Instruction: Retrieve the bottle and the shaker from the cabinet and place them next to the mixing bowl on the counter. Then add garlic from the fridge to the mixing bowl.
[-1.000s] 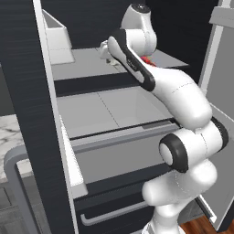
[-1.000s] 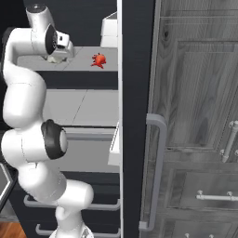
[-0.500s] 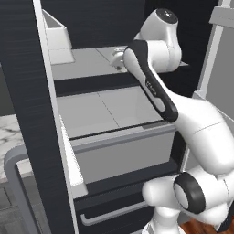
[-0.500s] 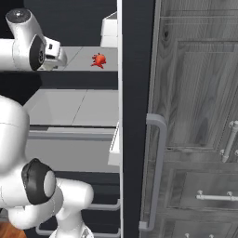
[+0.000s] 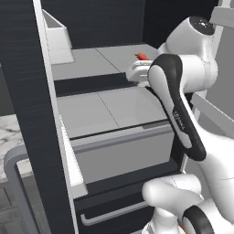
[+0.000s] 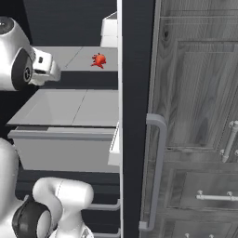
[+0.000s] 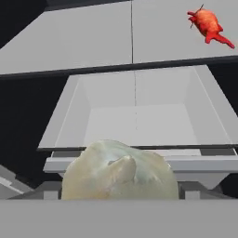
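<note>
A pale garlic bulb [image 7: 120, 174] fills the bottom middle of the hand view and covers the fingertips; it hangs in the air over the open fridge drawer [image 7: 135, 118], so the gripper is shut on it. From the base views, the gripper [image 5: 132, 73] [image 6: 52, 73] sits just in front of the upper fridge shelf [image 5: 96, 61], above the drawer. The bottle, the shaker and the mixing bowl are out of view.
A red food item [image 7: 208, 24] [image 6: 98, 60] lies on the upper shelf. A white bin [image 5: 57, 39] is mounted on the inside of the open fridge door. The open fridge door [image 5: 32, 114] stands at the left; a wood-grain cabinet door [image 6: 195, 116] with a handle is on the right.
The hand has drawn back from the upper shelf and sunk a little, with the garlic in it. The elbow has swung toward the base. The base has not moved.
</note>
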